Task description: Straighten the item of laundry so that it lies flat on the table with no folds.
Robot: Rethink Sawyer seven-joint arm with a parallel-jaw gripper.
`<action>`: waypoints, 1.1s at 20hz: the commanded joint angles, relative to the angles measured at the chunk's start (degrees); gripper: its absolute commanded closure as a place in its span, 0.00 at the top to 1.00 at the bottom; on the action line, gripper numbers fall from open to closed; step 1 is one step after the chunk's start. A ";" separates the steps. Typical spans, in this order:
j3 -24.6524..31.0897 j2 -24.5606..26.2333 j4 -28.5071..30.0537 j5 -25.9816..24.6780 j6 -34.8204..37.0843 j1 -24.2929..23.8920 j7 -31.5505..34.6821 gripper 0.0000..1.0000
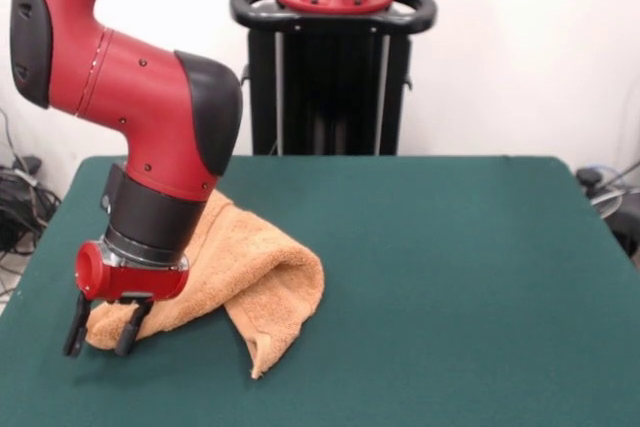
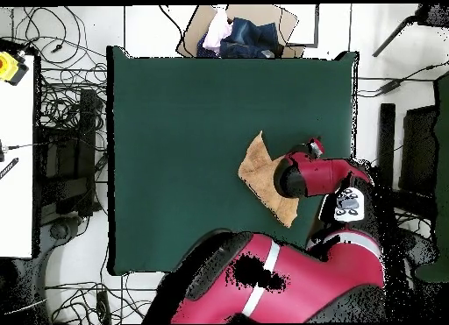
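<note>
While the claw (image 1: 103, 325) hangs released, the bunched towel (image 1: 262, 282) lies just behind it.

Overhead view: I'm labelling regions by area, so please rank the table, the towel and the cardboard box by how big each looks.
1. Table, by far the largest.
2. Towel and cardboard box: too alike to rank, as the arm covers part of the towel.
</note>
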 commanded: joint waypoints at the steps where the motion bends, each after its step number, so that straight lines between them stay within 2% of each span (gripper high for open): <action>1: 1.63 6.26 5.25 -1.43 3.42 1.77 7.08 1.00; 15: 0.48 7.41 4.56 -0.91 1.73 2.34 8.40 1.00; 18: 2.85 7.22 5.86 -0.64 -0.94 -0.27 9.13 1.00; 22: 1.68 7.35 6.15 0.02 0.91 0.36 9.38 1.00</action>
